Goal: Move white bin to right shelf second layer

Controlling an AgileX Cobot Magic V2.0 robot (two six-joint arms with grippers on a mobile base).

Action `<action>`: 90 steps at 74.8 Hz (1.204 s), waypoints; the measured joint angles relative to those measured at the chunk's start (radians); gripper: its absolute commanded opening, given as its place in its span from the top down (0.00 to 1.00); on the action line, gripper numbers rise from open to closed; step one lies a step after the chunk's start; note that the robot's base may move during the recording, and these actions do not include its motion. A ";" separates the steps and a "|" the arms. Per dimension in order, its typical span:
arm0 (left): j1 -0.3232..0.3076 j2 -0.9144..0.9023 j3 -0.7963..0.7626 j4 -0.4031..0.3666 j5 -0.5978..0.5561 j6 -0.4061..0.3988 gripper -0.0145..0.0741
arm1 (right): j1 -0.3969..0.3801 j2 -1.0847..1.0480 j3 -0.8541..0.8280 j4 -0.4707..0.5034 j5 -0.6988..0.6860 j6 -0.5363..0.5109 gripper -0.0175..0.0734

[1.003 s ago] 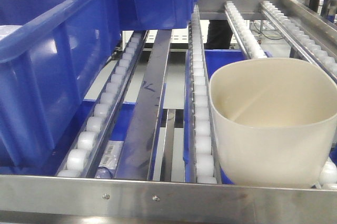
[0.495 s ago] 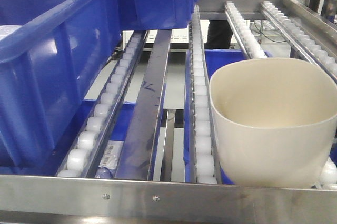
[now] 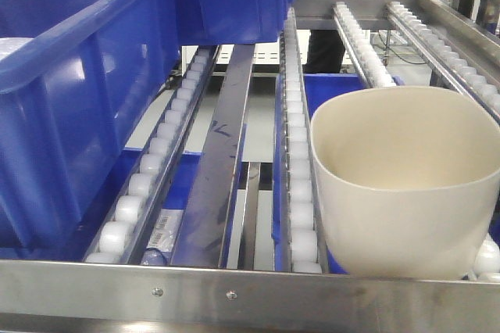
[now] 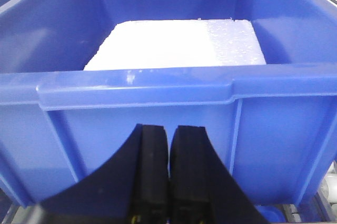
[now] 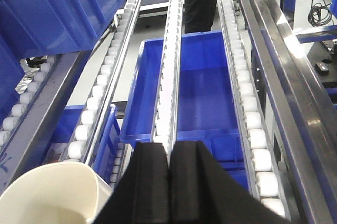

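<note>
Both grippers are sitting closed with nothing in them, as far as I'm seeing from the wrist cams. Left gripper (image 4: 168, 150) has its black fingers (image 4: 152, 161) pressed together with barely a slit between, and it's pointing at the front wall of a blue crate (image 4: 274, 129) with a white foam block (image 4: 174, 42) lying inside.

Right gripper (image 5: 169, 171) is the same deal, fingers (image 5: 187, 182) together, hovering over the roller tracks (image 5: 247, 113). Through the rack I'm looking down at another blue crate (image 5: 205, 98) on the level below.

White bin (image 3: 406, 184) is sitting on the right shelf level, upright, on the right side just behind the steel front bar (image 3: 312, 294) with its two screws (image 3: 156, 291). Its left wall is right up against a roller track (image 3: 301, 192), and on the right a roller (image 3: 488, 255) is peeking out beside it. In the right wrist view I'm only catching the bin's rim (image 5: 52, 190) in the bottom left corner, just beside the gripper but not gripped. Big blue crates (image 3: 86, 98) are taking up the left lane, well apart from the bin.
</note>
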 measured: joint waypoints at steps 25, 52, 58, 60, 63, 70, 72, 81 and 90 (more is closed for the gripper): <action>0.000 0.000 0.000 0.000 0.000 0.000 0.74 | -0.026 -0.246 0.178 0.000 0.007 0.000 0.75; 0.000 0.000 0.000 0.000 0.000 0.000 0.74 | -0.104 -0.447 0.358 0.000 0.010 0.000 0.75; 0.000 0.000 0.000 0.000 0.000 0.000 0.74 | -0.104 -0.449 0.368 0.000 0.010 0.000 0.75; 0.000 0.000 0.000 0.000 0.000 0.000 0.74 | -0.104 -0.449 0.370 0.000 0.012 0.000 0.75; 0.000 0.000 0.000 0.000 0.000 0.000 0.74 | -0.104 -0.449 0.370 0.000 0.015 0.000 0.75; 0.000 0.000 0.000 0.000 0.000 0.000 0.74 | -0.104 -0.449 0.370 0.000 0.028 0.000 0.75; 0.000 0.000 0.000 0.000 0.000 0.000 0.74 | -0.104 -0.449 0.370 0.000 0.030 0.000 0.75; 0.000 0.000 0.000 0.000 0.000 0.000 0.74 | -0.104 -0.449 0.370 0.000 0.032 0.000 0.75; 0.000 0.000 0.000 0.000 0.000 0.000 0.74 | -0.104 -0.449 0.370 0.000 0.034 0.000 0.75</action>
